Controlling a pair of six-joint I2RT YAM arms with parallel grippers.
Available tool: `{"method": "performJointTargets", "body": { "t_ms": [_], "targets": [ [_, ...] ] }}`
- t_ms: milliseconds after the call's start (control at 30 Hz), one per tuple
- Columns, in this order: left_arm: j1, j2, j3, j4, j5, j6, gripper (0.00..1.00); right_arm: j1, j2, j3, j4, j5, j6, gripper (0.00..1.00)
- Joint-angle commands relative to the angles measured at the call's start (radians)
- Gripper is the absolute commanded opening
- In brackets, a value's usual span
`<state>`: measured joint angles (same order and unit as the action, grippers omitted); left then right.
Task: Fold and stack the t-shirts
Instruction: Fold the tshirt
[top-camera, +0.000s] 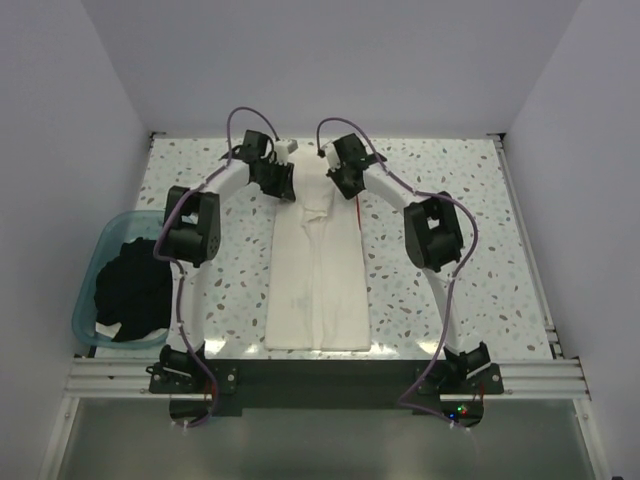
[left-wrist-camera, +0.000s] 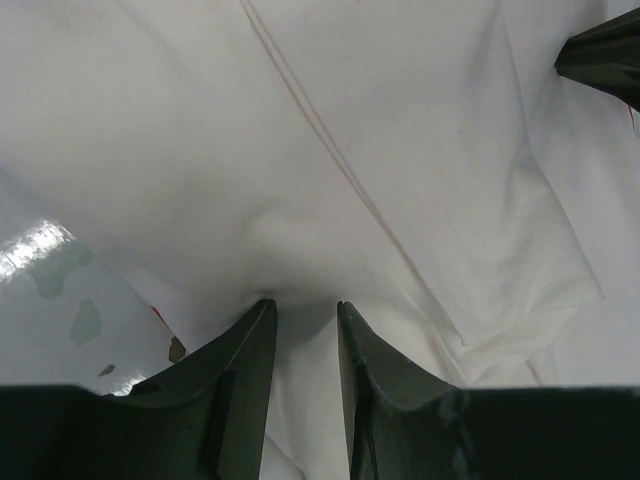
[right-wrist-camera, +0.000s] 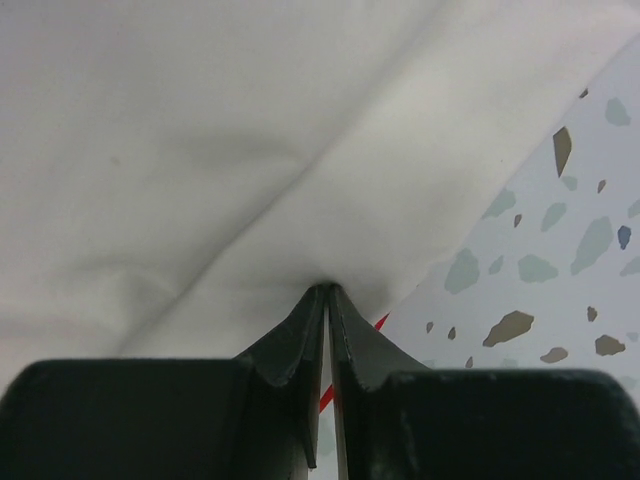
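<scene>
White cloth fills most of both wrist views: the white t-shirt (top-camera: 318, 290) lies on the speckled table (top-camera: 450, 200) as a long narrow strip, folded lengthwise, running from the near edge at the bottom of the top view up almost to the far edge of the table. Its upper end narrows and looks rumpled, and both arms reach in to meet there. The left gripper (left-wrist-camera: 305, 305) sits at the upper left corner of the strip. Its jaws stand a little apart with a bunch of the white fabric gathered between them, and the cloth puckers just above the tips. A stitched seam runs diagonally across the shirt in that wrist view. The right gripper (right-wrist-camera: 327, 288) is at the upper right corner of the strip. Its jaws are pressed almost together on an edge of the same shirt, which pulls to a point at the tips, and a thin red sliver shows just beneath them. The black t-shirt (top-camera: 130, 290) lies crumpled inside the teal tub (top-camera: 88, 290) at the left edge of the top view, well apart from the white one.
</scene>
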<state>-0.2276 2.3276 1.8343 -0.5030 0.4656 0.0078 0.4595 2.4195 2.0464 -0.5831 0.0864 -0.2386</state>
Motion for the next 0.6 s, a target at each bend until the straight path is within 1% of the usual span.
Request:
{"method": "performJointTargets", "body": {
  "t_ms": [0,167,300,400,433,467,500,533,567],
  "targets": [
    [0.039,0.096,0.058,-0.003,-0.076,0.000,0.37,-0.010,0.078,0.069,-0.017,0.047,-0.010,0.11],
    [0.045,0.137,0.121,-0.009,-0.052,0.000,0.37,-0.009,0.116,0.132,-0.034,0.061,-0.008,0.12],
    [0.047,0.139,0.149,-0.003,-0.013,0.000,0.40,-0.008,0.079,0.107,0.023,0.040,-0.034,0.14],
    [0.047,0.066,0.122,0.041,0.018,-0.028,0.41,-0.008,0.012,0.121,0.017,-0.007,-0.031,0.16],
    [0.047,0.008,0.108,0.070,0.028,-0.025,0.42,-0.007,-0.017,0.115,-0.003,-0.073,-0.021,0.17],
    [0.047,-0.023,0.077,0.081,0.031,-0.017,0.44,-0.007,-0.043,0.107,-0.009,-0.085,-0.013,0.19],
    [0.047,-0.054,0.062,0.089,0.033,-0.012,0.45,-0.004,-0.112,0.075,-0.014,-0.106,-0.002,0.22],
    [0.047,-0.109,0.051,0.084,0.036,-0.012,0.46,-0.002,-0.143,0.058,-0.033,-0.181,0.010,0.25],
    [0.047,-0.137,0.025,0.077,0.033,0.029,0.47,-0.002,-0.173,0.035,-0.041,-0.201,0.019,0.27]
  ]
}}
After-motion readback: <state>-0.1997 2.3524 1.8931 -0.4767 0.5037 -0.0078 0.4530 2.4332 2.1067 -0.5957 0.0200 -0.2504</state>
